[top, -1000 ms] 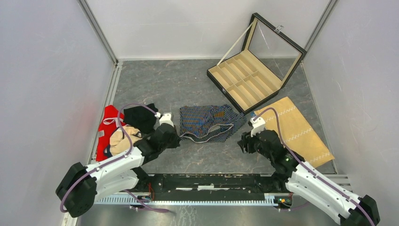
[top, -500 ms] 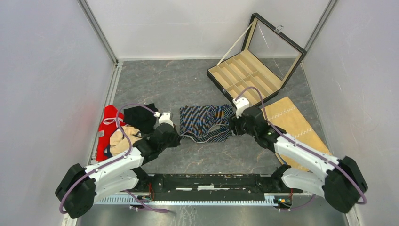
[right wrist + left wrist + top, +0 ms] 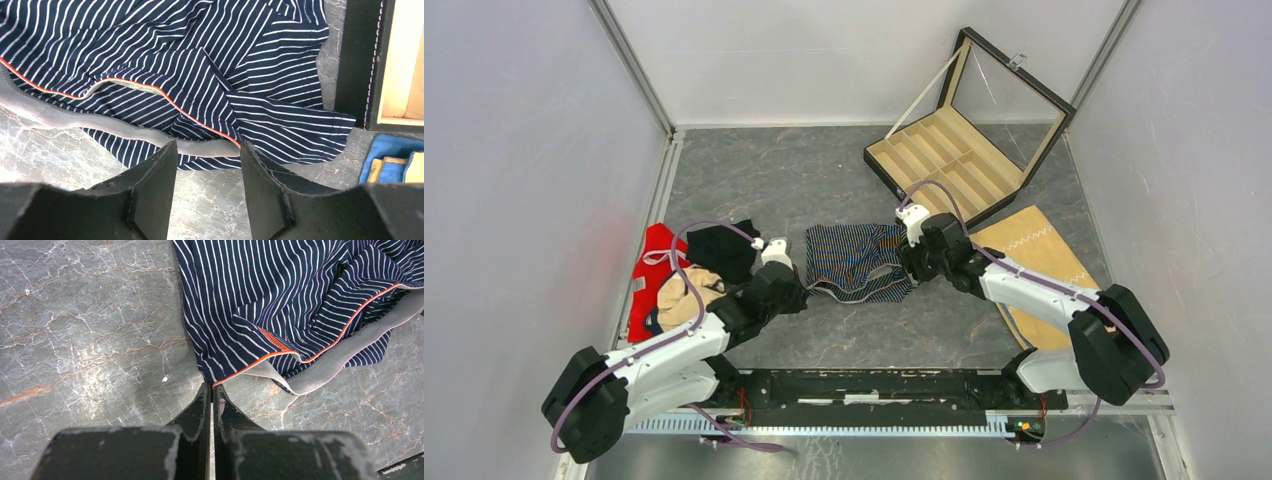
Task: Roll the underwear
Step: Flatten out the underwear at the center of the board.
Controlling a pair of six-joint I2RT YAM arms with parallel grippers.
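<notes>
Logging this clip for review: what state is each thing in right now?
striped underwear: spread out, rumpled, not rolled.
left gripper: shut on its hem corner.
right gripper: open, over its right edge.
box: lid open.
black underwear: crumpled on clothes pile.
tan cloth: flat.

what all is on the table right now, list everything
striped underwear: 1, navy with pale stripes, table centre
black underwear: 1, black, on the pile at left
red garment: 1, red, under that pile
beige garment: 1, tan, near side of pile
compartment box: 1, black with tan lining, lid open, far right
tan cloth: 1, tan with white zigzag stitching, right
table: 1, grey marbled
left gripper: 1, black, shut on the striped underwear's corner
right gripper: 1, black, open at its right edge
</notes>
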